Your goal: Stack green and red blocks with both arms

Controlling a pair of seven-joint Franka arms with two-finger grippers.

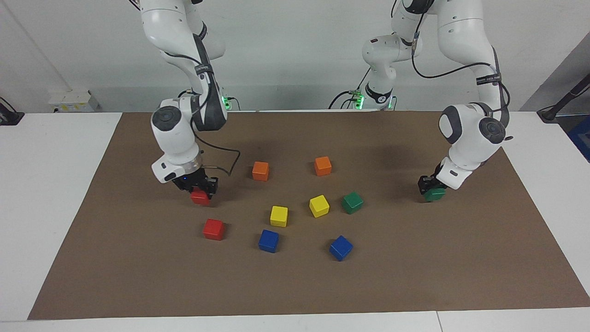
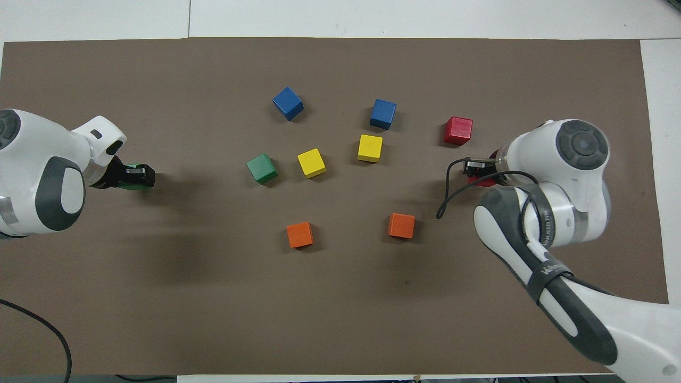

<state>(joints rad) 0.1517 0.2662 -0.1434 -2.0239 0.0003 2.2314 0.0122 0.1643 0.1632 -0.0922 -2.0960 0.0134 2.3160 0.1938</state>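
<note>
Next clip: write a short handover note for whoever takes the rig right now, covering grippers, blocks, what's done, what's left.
Right gripper: jaws shut on a glossy red cube, low at the brown mat.
Left gripper: jaws shut on a glossy dark green cube at the left arm's end.
Second red cube and second green cube lie loose on the mat.
Done: both grasps. Left: all stacking.

Glossy, smooth-painted cubes, among them a red block (image 1: 214, 229) and a green block (image 1: 352, 202), sit on a matt brown paper-like mat (image 1: 138, 276), beneath arms in shiny white plastic-looking shells (image 1: 175, 133) with matt black grippers.
</note>
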